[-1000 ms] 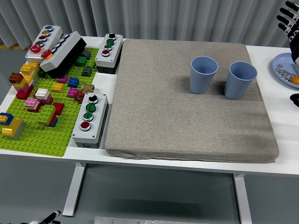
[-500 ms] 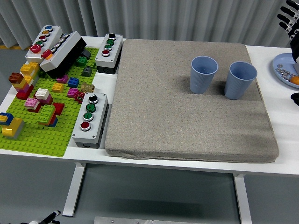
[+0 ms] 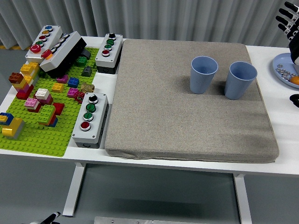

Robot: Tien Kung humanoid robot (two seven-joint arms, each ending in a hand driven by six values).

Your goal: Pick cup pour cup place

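Observation:
Two blue cups stand upright on the grey mat (image 3: 187, 102), side by side at its far right part: the left cup (image 3: 202, 74) and the right cup (image 3: 240, 80). What is inside them cannot be seen. My right hand (image 3: 290, 23) shows at the picture's right edge, raised above the table, its black fingers spread and holding nothing. It is well to the right of the right cup. My left hand is out of view but for a tip at the bottom left edge.
A blue plate (image 3: 284, 69) with small metal parts and an orange piece lies at the far right. Left of the mat are a green baseplate (image 3: 44, 130) with several toy bricks and four button boxes (image 3: 90, 118).

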